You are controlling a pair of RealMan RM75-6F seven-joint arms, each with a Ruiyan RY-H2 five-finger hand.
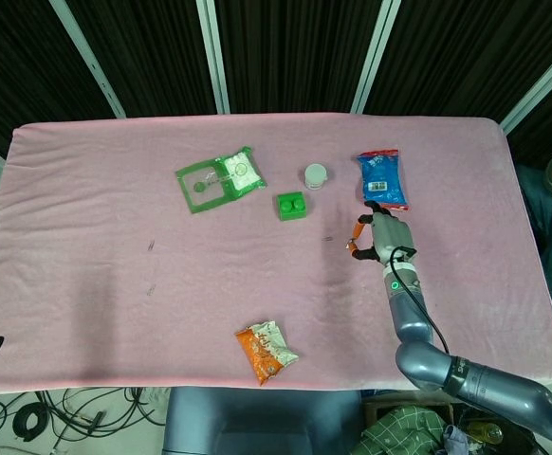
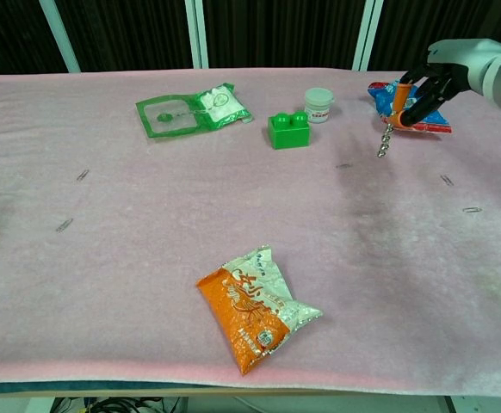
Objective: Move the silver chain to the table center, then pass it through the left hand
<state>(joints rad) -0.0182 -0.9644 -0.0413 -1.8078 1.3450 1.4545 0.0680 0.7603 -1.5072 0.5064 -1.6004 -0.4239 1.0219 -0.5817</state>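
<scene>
— Where did the block (image 2: 287, 131) sit?
— Left of the cup (image 2: 318, 104), right of the flat packet (image 2: 190, 112).
— And the snack bag (image 2: 256, 307)?
— Nearer, on the table (image 2: 130, 258), well apart.

The head view looks steeply down on the whole pink table (image 1: 86, 237) from high up. The chest view sits lower and nearer, facing across it. Both share the green block (image 1: 291, 206) (image 2: 287, 131).

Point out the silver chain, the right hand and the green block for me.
silver chain (image 2: 384, 144), chest view, on the beads dangling below the fingers.
right hand (image 2: 424, 83), chest view, on the dark fingers pinching the chain.
green block (image 2: 288, 131), chest view, on its front face.
</scene>
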